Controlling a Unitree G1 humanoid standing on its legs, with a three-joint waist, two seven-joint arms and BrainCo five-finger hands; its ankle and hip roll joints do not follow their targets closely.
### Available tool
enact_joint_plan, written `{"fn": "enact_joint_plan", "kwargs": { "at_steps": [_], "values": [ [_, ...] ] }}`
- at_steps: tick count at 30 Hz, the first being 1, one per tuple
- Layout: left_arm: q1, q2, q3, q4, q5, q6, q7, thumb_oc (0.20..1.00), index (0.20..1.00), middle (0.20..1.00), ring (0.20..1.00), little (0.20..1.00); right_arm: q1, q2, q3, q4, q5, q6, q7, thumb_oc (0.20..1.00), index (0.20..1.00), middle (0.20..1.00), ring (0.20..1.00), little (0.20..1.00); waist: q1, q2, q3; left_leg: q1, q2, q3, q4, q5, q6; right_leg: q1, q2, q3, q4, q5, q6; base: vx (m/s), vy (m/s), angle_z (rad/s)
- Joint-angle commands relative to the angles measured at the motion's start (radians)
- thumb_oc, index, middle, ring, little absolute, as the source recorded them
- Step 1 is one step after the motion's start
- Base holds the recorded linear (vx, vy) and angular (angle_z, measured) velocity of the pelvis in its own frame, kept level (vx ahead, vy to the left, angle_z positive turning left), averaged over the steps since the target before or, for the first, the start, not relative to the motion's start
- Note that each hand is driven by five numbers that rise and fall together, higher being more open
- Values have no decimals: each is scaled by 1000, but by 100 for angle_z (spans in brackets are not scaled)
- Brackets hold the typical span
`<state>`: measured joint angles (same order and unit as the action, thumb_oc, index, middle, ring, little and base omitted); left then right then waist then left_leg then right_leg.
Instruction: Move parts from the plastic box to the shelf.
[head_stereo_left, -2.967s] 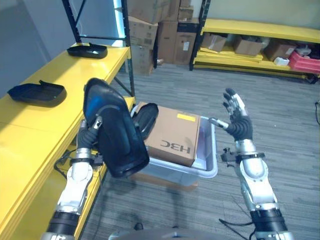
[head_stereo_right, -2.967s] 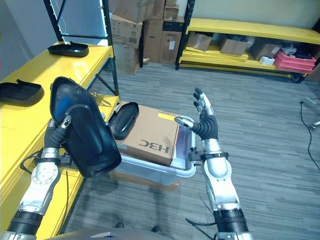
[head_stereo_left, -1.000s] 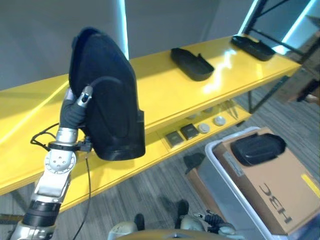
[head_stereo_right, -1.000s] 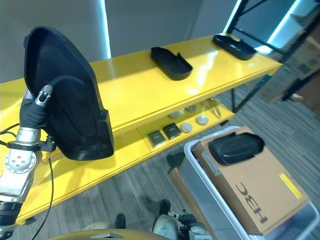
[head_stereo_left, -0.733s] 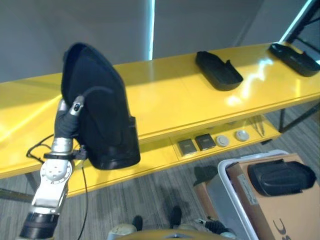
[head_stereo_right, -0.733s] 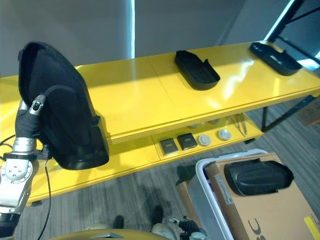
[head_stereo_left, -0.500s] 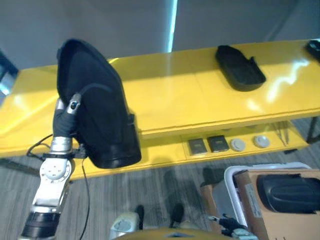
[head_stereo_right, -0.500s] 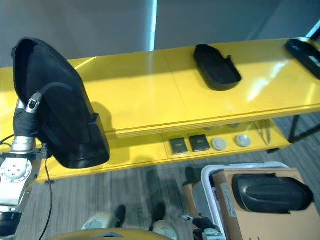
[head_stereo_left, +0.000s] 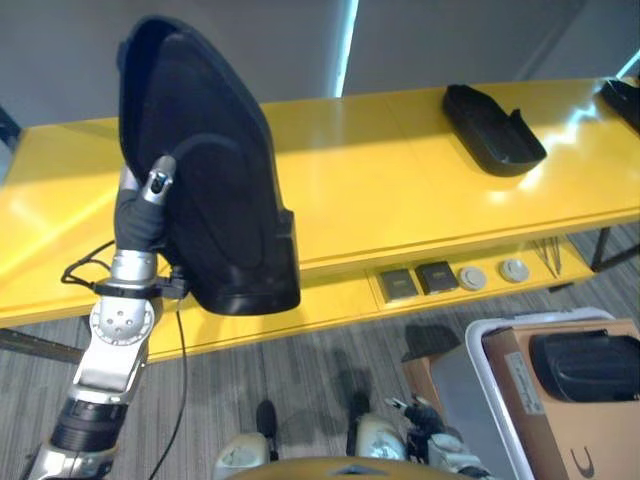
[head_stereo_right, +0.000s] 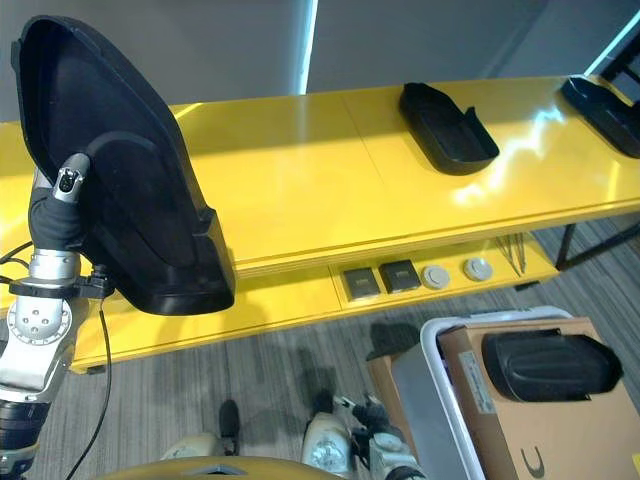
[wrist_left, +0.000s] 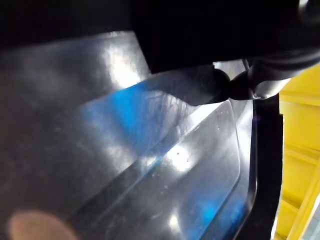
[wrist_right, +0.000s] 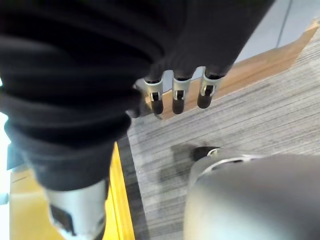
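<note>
**Currently: large black part held up at the yellow shelf**

I see the left hand (head_stereo_left: 140, 215) raised in front of the yellow shelf (head_stereo_left: 370, 190), its thumb hooked over the inner rib of a large black part (head_stereo_left: 205, 180) and clamped on it. The part is a big moulded shell, rounded at the top, squared off at the bottom with a stepped lip, concave side facing me. Its surface is matte black in the head views; in the left wrist view the same shell (wrist_left: 125, 165) looks glossy, with bluish reflections and a raised ridge across it. It stands roughly upright, its lower edge in front of the shelf's front lip; I cannot tell whether it touches the shelf.

Two similar black parts lie on the shelf top: one tray-shaped piece (head_stereo_right: 447, 128) right of centre, another (head_stereo_right: 607, 113) at the far right end. A lower ledge holds small square and round items (head_stereo_right: 415, 275).

On the floor at lower right, the plastic box (head_stereo_right: 425, 395) holds a cardboard carton (head_stereo_right: 545, 435) with another black part (head_stereo_right: 550, 365) resting on top.

My right hand (wrist_right: 180, 92) shows in its wrist view, fingers relaxed and apart, holding nothing, above grey floor.
</note>
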<state>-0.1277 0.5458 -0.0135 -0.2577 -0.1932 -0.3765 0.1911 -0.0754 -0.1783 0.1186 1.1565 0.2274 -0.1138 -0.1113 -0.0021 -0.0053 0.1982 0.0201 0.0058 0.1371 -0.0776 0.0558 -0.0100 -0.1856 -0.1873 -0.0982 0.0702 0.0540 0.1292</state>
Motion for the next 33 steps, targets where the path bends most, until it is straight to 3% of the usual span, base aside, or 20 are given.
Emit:
{"fn": "enact_joint_plan", "kwargs": {
  "at_steps": [1,5,12,17,20,21,23,27,33],
  "values": [
    [-29,8,44,-78,-6,-47,24,200,200,200,200,200,0,5,4,68,-36,0,-7,1000,1000,1000,1000,1000,6,3,-39,24,47,-26,-2,-37,-27,98,11,3,-60,44,19,161,-152,16],
    [-18,-7,48,-33,-45,-18,-4,200,200,200,200,200,38,-22,-45,94,-2,-1,5,1000,1000,1000,1000,1000,-11,11,-67,21,69,-31,-10,-17,-49,133,35,-31,-97,50,6,82,-132,21],
    [-170,-31,-42,196,-98,37,-4,200,200,200,200,200,83,-61,-37,162,-46,22,23,1000,1000,1000,1000,1000,-51,15,-88,28,95,-37,-10,-6,-71,189,65,-60,-149,47,-9,61,-78,12],
    [-432,-38,-128,466,-90,85,71,200,200,200,200,200,116,-45,3,168,-85,25,11,1000,1000,1000,1000,1000,-93,22,-114,19,108,-7,-10,-9,-87,178,61,-60,-157,49,4,34,3,-6],
    [-493,0,-151,525,-64,96,64,200,200,200,200,200,115,-40,53,165,-146,36,23,1000,1000,1000,1000,1000,-94,20,-114,17,108,-2,-10,-9,-88,174,60,-55,-157,54,6,3,15,-15],
    [-589,3,-200,639,-68,120,84,200,200,200,200,200,99,-43,79,173,-165,46,13,1000,1000,1000,1000,1000,-105,22,-114,16,107,1,-10,-9,-88,170,62,-46,-157,58,7,3,19,-14],
    [-635,12,-224,698,-71,127,79,200,200,200,200,200,96,-42,82,176,-163,50,14,1000,1000,1000,1000,1000,-108,22,-113,15,108,2,-10,-11,-88,168,62,-43,-157,58,8,0,8,-3],
    [-872,-52,-332,998,-226,190,46,200,200,200,200,200,42,-50,118,166,-119,54,25,1000,1000,1000,1000,1000,-124,28,-99,1,107,7,-10,-4,-88,149,63,-38,-157,71,12,-23,12,-11],
    [-1020,-16,-386,1229,-302,234,-5,200,200,200,200,200,-33,-45,184,142,-117,59,18,1000,1000,1000,1000,1000,-126,26,-47,-45,113,12,-10,12,-88,86,71,-15,-157,95,15,-99,-6,-9]
  ]
}}
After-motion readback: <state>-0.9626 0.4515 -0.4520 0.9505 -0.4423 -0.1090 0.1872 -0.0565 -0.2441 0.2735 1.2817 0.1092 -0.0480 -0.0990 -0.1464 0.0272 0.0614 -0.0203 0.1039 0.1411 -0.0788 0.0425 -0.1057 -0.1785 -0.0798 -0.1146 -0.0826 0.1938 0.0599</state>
